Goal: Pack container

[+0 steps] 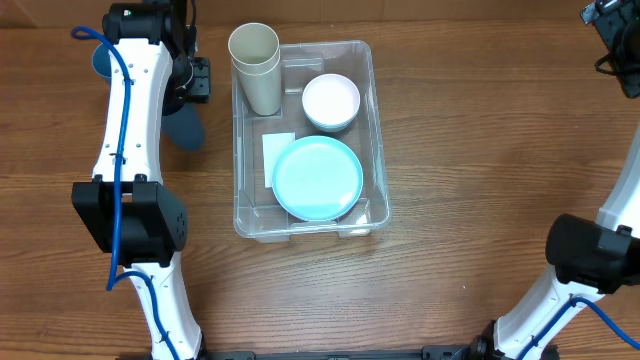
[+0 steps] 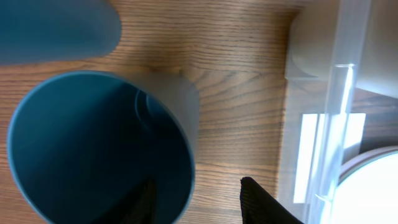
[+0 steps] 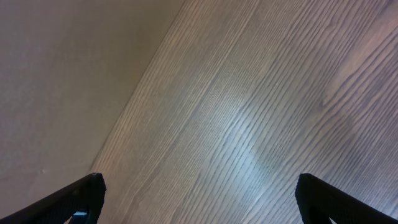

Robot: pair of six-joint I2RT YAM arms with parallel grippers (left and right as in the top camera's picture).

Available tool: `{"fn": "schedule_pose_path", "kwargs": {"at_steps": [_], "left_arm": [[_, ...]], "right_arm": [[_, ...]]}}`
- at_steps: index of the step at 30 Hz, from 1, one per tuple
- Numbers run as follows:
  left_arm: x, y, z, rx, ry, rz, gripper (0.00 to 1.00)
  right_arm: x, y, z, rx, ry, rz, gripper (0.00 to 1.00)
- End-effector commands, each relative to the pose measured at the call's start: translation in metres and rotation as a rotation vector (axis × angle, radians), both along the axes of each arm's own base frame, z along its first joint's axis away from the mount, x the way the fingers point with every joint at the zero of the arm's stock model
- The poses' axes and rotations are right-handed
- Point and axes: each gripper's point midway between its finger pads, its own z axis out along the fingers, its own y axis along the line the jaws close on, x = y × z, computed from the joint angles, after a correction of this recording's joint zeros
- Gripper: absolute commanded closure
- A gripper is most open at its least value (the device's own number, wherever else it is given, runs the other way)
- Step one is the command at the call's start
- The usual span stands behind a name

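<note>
Container (image 1: 377, 140) sits mid-table, a clear, smooth plastic bin with rounded corners. It holds two stacked cream cups (image 1: 255, 65) in its far-left corner, a white bowl (image 1: 331, 100) far right and a flat teal plate (image 1: 317, 178) near its label (image 1: 278, 150), side by side. Just left of the container, the left gripper (image 2: 198, 182) straddles a blue cup's (image 2: 93, 155) thin rim, one finger inside, one outside with wood showing between, jaws apart and not yet pinching, likely readying a rim grip; a second blue cup (image 2: 56, 28) is farther left. Well right of the container, the right gripper (image 3: 199, 186) hangs spread wide over the wood-grain table (image 1: 480, 150), apparently idle.
</note>
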Motion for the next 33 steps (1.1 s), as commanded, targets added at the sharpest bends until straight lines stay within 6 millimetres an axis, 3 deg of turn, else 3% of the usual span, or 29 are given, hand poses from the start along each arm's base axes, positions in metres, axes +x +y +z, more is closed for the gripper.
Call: {"fn": "schedule_pose_path", "kwargs": {"at_steps": [1,7,12,15,21,24,28,33], "left_arm": [[0.000,0.013,-0.014,0.033,0.022,0.011,0.59],[-0.003,0.013,-0.034,0.033,0.054,0.011,0.96],[-0.006,0.013,-0.020,0.030,0.043,0.023,0.96],[-0.009,0.009,0.014,0.019,0.008,0.045,0.96],[-0.023,-0.035,0.130,0.000,-0.247,-0.050,0.96],[-0.042,-0.065,0.175,-0.015,-0.363,-0.139,0.96],[-0.070,-0.125,0.198,-0.031,-0.412,-0.356,0.96],[-0.083,-0.173,0.187,-0.062,-0.378,-0.509,0.96]], "right_arm": [[0.000,0.000,0.006,-0.005,-0.019,-0.004,0.00],[0.000,0.000,0.006,-0.005,-0.019,-0.004,0.00],[0.000,0.000,0.006,-0.005,-0.019,-0.004,0.00],[0.000,0.000,0.006,-0.005,-0.019,-0.004,0.00],[0.000,0.000,0.006,-0.005,-0.019,-0.004,0.00],[0.000,0.000,0.006,-0.005,-0.019,-0.004,0.00],[0.000,0.000,0.006,-0.005,-0.019,-0.004,0.00],[0.000,0.000,0.006,-0.005,-0.019,-0.004,0.00]]}}
